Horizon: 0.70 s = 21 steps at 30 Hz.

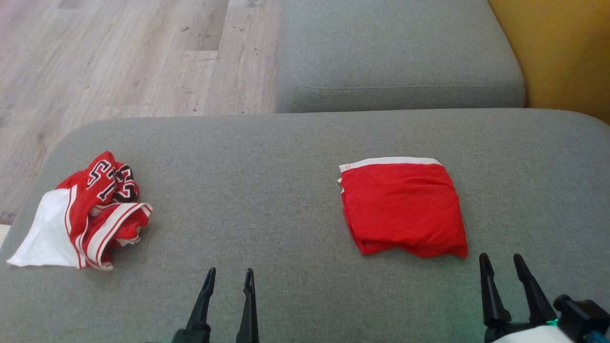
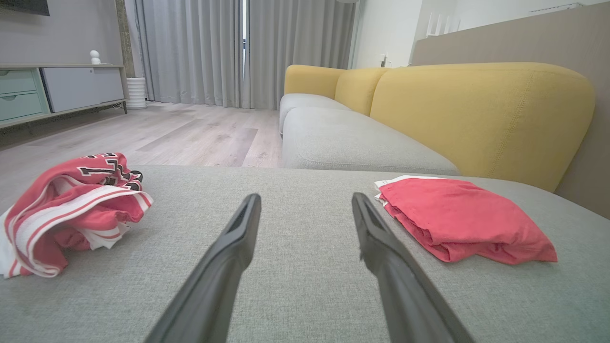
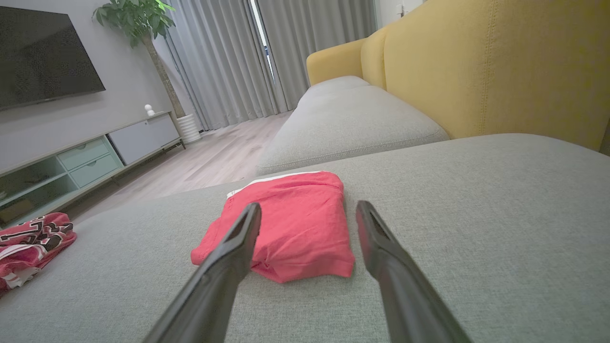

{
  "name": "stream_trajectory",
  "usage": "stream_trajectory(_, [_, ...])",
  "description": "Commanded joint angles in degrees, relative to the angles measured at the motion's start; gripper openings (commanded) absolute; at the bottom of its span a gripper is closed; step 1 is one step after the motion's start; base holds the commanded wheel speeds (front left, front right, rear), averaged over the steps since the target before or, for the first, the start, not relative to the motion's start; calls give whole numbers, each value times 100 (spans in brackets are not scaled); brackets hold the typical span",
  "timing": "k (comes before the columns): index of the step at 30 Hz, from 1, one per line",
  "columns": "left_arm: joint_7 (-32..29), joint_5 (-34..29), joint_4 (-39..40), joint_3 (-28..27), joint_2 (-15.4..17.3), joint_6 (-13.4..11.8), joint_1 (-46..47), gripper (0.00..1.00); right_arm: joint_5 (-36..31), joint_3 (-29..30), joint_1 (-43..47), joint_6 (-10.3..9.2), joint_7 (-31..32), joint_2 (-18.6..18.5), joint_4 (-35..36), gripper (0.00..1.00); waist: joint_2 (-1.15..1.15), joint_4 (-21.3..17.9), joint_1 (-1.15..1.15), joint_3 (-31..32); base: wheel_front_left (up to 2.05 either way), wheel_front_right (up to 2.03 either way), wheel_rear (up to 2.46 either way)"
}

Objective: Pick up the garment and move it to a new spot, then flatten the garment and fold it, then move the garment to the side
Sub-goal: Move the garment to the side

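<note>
A crumpled red and white garment (image 1: 95, 209) with black numbers lies bunched at the left end of the grey cushion (image 1: 267, 157); it also appears in the left wrist view (image 2: 71, 209) and far left in the right wrist view (image 3: 28, 243). A folded red garment (image 1: 402, 209) with a white band lies flat on the right (image 2: 457, 214) (image 3: 290, 224). My left gripper (image 1: 228, 272) is open near the front edge, between the two garments, holding nothing (image 2: 305, 197). My right gripper (image 1: 501, 257) is open and empty just before the folded garment's near right corner (image 3: 309, 205).
A second grey seat cushion (image 1: 395, 52) lies beyond, with a yellow backrest (image 1: 562, 47) along the right. Wooden floor (image 1: 119, 57) lies past the cushion's far left edge. A TV cabinet (image 3: 95, 152), curtains and a plant stand across the room.
</note>
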<state>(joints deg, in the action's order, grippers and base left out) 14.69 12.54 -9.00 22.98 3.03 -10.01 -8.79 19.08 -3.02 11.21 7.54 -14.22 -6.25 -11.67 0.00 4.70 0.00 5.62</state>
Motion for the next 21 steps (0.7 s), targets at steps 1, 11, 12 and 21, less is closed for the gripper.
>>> stream_trajectory(1, [30, -31, 158, -194, -15, 25, 225, 100, -38, -98, -167, -5, -77, -69, 189, 100, 0, 4, 0, -10, 0, 0, 0])
stream_trajectory(11, [30, -58, 183, -164, -15, 22, 253, 100, 46, -103, -254, -5, -77, -125, 88, 100, 0, 54, 0, -207, 0, 0, 0])
stream_trajectory(12, [30, -56, 186, -150, -15, 20, 259, 100, 69, -121, -285, -5, -77, -143, 49, 100, 0, 55, 0, -242, 0, 0, 0])
stream_trajectory(21, [30, -54, 185, -3, -15, -13, 371, 100, 411, -363, -853, -5, -53, -456, -364, 100, 0, 47, 0, -645, 0, 0, 0])
